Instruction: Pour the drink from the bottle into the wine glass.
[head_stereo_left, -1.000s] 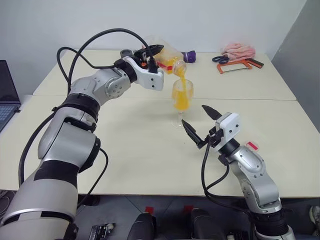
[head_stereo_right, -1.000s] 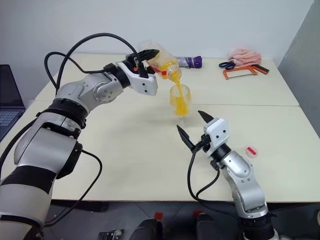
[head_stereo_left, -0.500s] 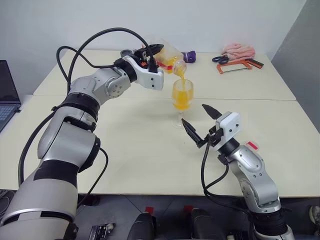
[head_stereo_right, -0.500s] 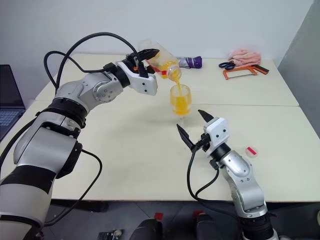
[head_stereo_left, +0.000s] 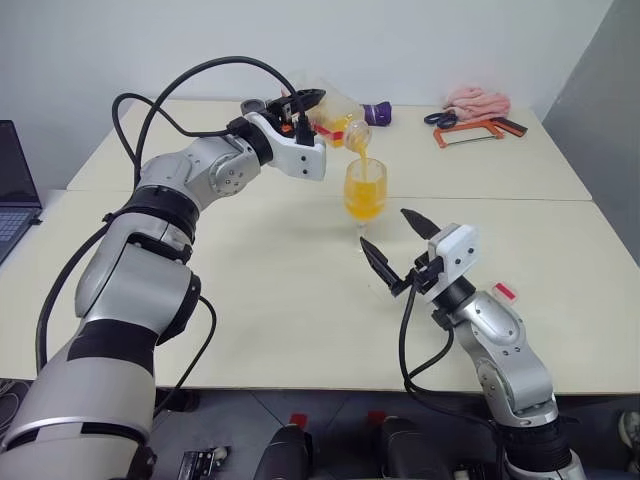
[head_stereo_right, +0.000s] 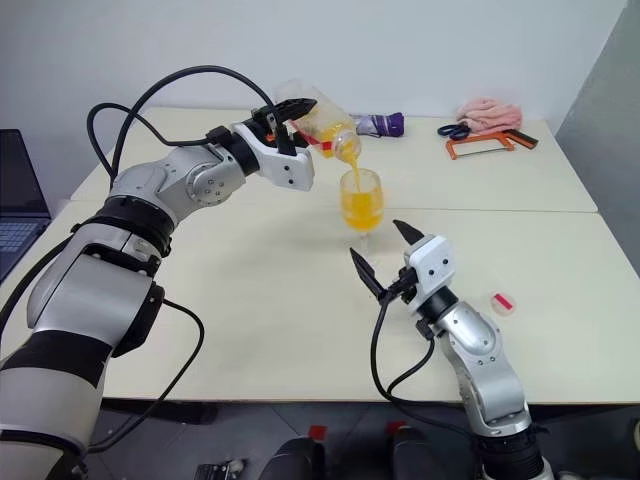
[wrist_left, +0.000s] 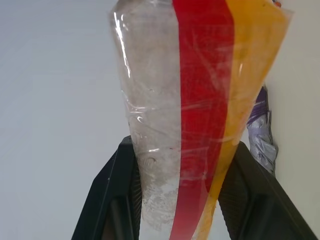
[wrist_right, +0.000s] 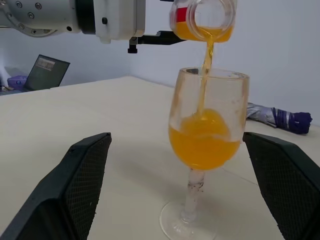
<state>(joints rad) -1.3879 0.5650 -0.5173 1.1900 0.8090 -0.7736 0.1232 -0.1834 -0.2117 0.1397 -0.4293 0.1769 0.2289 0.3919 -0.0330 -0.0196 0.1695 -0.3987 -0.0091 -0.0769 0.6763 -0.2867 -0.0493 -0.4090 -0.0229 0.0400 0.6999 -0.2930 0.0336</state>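
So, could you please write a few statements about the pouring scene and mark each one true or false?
1. The left gripper is shut on the bottle, tilted with its mouth over the wine glass. True.
2. The right gripper is clamped on the glass's stem. False: its fingers stand open on either side of the glass, apart from it.
3. A stream of the drink runs from the bottle's mouth into the glass. True.
4. The glass is filled to the brim. False: the right wrist view shows the drink filling only the lower part of the bowl.
5. The cap is screwed on the bottle. False: it lies on the table, near the right arm.
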